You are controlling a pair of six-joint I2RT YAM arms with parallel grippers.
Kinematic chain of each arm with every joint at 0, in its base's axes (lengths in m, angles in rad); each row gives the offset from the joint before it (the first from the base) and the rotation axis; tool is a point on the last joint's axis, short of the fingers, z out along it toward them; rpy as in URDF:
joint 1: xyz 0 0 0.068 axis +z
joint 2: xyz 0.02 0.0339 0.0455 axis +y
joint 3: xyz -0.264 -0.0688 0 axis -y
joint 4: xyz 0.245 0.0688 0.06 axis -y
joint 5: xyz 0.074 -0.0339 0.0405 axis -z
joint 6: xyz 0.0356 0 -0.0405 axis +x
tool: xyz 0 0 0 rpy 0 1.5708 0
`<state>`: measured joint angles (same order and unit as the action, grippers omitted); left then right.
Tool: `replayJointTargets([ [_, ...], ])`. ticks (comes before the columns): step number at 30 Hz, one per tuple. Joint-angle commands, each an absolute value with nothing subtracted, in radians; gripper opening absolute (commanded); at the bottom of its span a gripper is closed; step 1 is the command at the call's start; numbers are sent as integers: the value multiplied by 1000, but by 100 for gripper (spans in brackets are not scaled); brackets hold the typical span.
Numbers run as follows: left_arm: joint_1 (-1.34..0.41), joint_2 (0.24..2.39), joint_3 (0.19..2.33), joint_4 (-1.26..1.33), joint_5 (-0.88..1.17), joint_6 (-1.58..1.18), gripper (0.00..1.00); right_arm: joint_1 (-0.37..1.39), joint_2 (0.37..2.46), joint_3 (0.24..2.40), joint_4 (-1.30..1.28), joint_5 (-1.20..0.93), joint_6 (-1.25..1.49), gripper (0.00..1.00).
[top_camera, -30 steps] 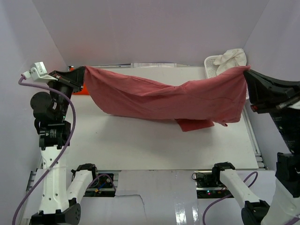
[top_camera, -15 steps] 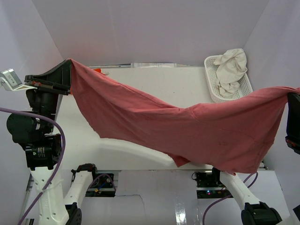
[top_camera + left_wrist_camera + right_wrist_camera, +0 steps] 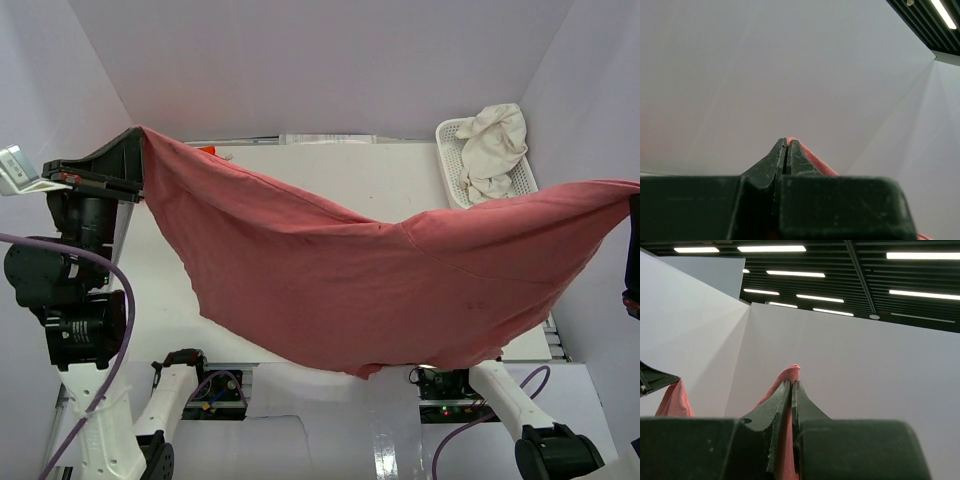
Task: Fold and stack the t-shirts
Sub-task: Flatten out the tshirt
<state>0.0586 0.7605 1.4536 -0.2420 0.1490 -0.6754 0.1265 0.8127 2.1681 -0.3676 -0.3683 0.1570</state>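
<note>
Holds the dusty rose-red t-shirt (image 3: 350, 270) stretched in mid-air across the middle of the top view, sagging toward bottom centre above the table (image 3: 400, 180). Pinned at upper left by the left gripper (image 3: 786, 143), clamped tight on a red cloth edge. Pinned at the right edge by the right gripper (image 3: 791, 384), likewise clamped on cloth. Shows cream-white t-shirt (image 3: 492, 145) heaped in white basket (image 3: 448, 160), upper right. Shows a sliver of orange-red t-shirt (image 3: 205, 150), upper left, behind the rose one.

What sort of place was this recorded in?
Probably a lab robot cell: white table boxed in by plain white panels, strip lights on a slatted ceiling overhead, left gripper and right gripper holding up a rose-red t-shirt.
</note>
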Motion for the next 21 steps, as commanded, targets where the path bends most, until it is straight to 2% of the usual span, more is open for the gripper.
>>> replayJointTargets([
  [1, 60, 743, 1509, -264, 91, -637, 0, 129, 821, 2151, -278, -373, 204, 8],
  [13, 49, 600, 1453, -244, -51, -600, 0, 129, 678, 1987, -131, -378, 245, 8],
  [21, 40, 632, 1578, -278, -221, -482, 0, 129, 612, 1887, 92, -250, 245, 8],
])
